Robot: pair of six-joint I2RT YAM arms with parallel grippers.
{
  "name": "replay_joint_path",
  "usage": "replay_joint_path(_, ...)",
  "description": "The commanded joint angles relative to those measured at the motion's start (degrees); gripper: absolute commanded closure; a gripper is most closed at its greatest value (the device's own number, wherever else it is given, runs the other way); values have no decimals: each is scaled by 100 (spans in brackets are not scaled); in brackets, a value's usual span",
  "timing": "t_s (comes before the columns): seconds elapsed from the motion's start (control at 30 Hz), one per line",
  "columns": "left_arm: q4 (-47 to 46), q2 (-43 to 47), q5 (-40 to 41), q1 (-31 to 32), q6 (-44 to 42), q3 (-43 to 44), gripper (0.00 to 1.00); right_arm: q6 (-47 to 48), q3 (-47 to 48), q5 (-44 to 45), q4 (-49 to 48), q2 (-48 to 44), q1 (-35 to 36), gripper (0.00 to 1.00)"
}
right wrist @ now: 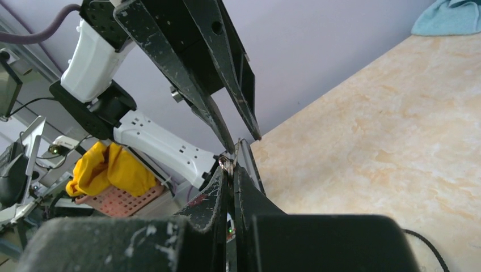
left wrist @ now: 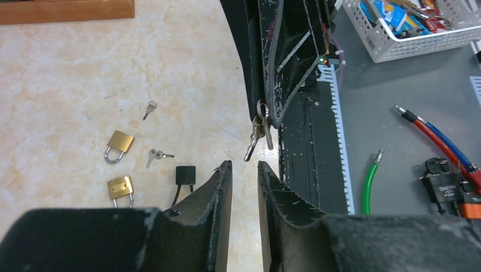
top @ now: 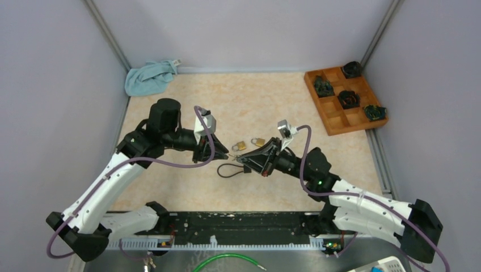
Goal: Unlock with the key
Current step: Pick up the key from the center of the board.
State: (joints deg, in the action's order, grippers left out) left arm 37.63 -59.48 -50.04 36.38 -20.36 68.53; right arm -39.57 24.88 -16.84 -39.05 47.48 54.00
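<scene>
Your right gripper (right wrist: 231,170) is pinched shut on the ring of a bunch of keys (left wrist: 258,131). It holds them clear of the table (top: 170,187), with the keys sticking out ahead of its tips. Your left gripper (left wrist: 245,167) faces it tip to tip from its 9 o'clock in the top view. Its jaws stand a little apart with nothing between them, and the keys are just beyond the gap.

Working outward from the right gripper in the top view, a brass padlock (top: 241,145) lies flat on the table nearby at 12 o'clock. The other padlock (top: 258,141) lies just beside it at 1 o'clock, and both shackles look closed. A black cord loop (top: 229,170) rests at 8 o'clock. In the left wrist view, two loose keys (left wrist: 156,154) lie beside the padlocks. Further off, the wooden tray (top: 339,120) sits at 2 o'clock in the far right corner. The blue cloth (top: 150,77) is at 10 o'clock in the far left corner.
</scene>
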Motion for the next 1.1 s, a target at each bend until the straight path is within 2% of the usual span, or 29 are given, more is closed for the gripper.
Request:
replay_joint_path(0.0,32,-114,-636,9,83,96,71,172,491,-277,-93,68,60,100)
replay_joint_path(0.2,417,-241,-769,20,-197,182,72,261,607,-289,77,103,61,100)
replay_joint_path(0.4,314,-222,-618,10,-179,272,81,367,717,-372,363,146,59,100)
replay_joint_path(0.73,459,-193,-517,14,-422,282,82,575,931,-425,801,167,60,100)
replay_joint_path(0.8,464,-195,-514,12,-431,275,79,582,957,-434,840,190,63,100)
replay_joint_path(0.9,470,-171,-521,17,-434,285,67,580,962,-475,865,202,60,100)
replay_joint_path(1.07,482,-157,-528,18,-510,276,66,579,991,-532,908,198,63,100)
